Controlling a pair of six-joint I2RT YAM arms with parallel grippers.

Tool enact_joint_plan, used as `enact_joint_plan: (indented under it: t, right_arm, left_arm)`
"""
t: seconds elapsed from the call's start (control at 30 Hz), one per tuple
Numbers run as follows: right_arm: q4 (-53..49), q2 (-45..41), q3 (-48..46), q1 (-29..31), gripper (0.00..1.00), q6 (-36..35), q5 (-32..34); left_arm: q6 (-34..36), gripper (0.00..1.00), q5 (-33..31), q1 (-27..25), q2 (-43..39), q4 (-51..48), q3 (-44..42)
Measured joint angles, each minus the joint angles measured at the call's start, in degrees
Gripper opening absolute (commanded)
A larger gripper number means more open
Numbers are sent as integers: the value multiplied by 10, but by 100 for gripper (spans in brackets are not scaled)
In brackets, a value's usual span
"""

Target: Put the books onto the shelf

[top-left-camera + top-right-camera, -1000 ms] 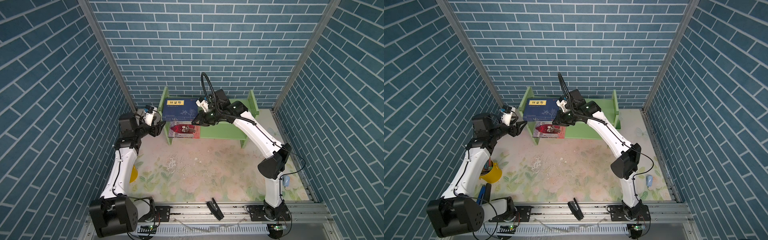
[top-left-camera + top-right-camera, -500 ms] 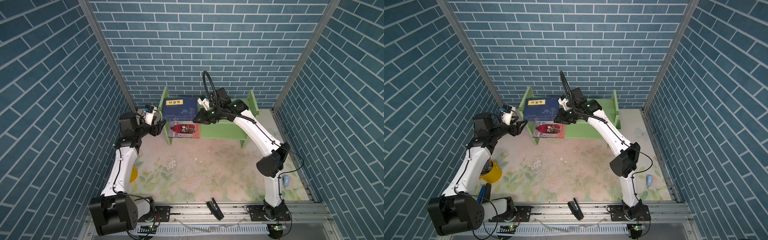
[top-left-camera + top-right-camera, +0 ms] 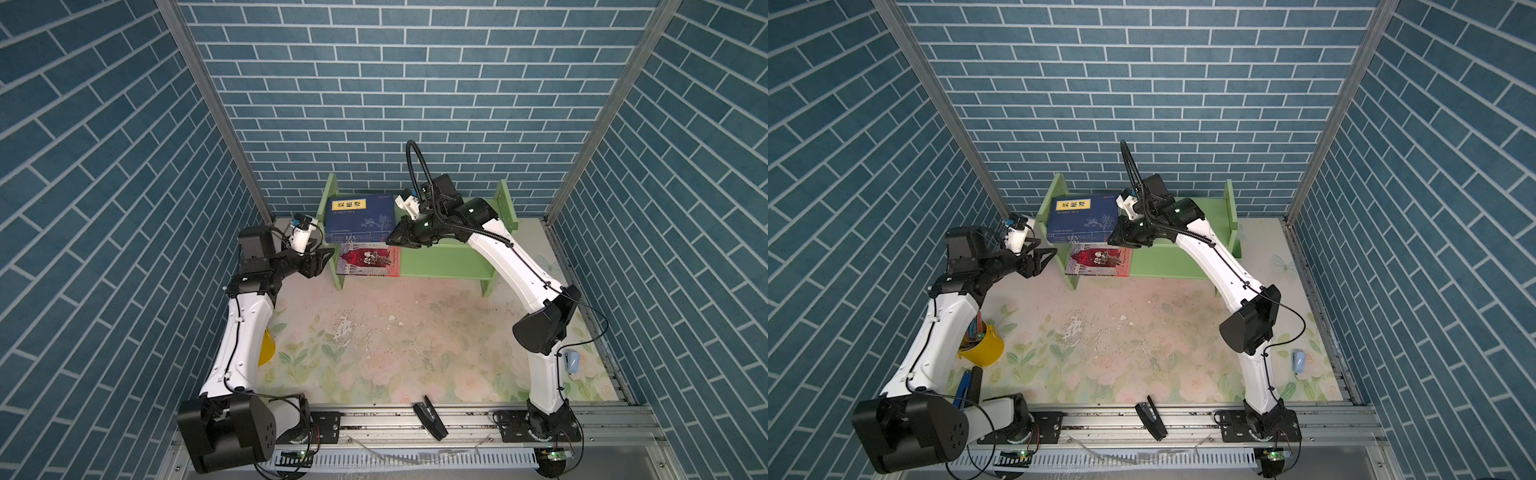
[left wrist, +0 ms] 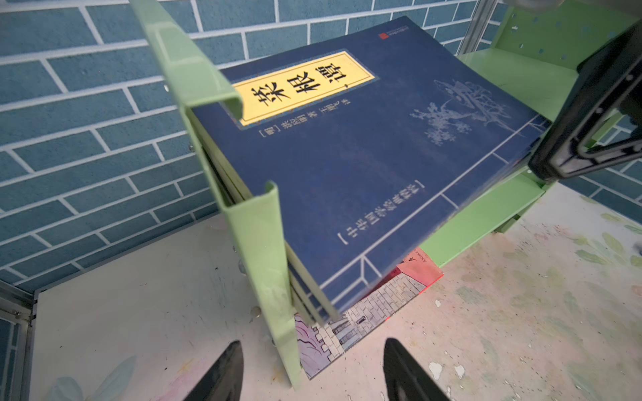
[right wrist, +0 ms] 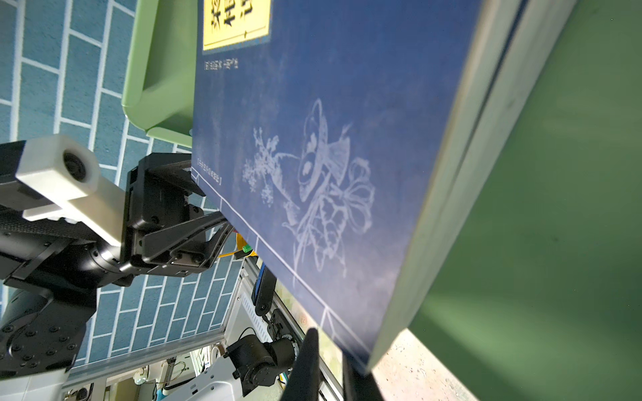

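right gripper point(image 3: 390, 240) clamped on the top blue book point(image 3: 359, 218), left gripper point(image 3: 322, 258) empty

from my seat: the dark blue books lie flat in a stack on the upper tier of the green shelf point(image 3: 442, 262), tight against its left side panel. the right claw is pinched narrow on the front right corner of the top one. the red castle book point(image 3: 370, 262) lies flat on the lower tier, about flush with the front edge. left claw hovers with jaws apart, holding nothing, just outside that left panel.
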Motion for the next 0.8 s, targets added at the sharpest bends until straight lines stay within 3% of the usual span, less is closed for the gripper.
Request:
enact_joint_plan:
  t: [0.5, 0.67, 0.8]
  right_arm:
    - [-6, -14, -22, 3, 20, -3, 4]
    - [25, -83, -119, 5, 21, -4, 30]
    - [92, -200, -266, 9, 19, -3, 59]
  left_arm:
    - [-31, 65, -6, 4, -1, 18, 30]
    - [-36, 65, -6, 4, -2, 20, 30]
    - [-24, 65, 10, 5, -9, -32, 31]
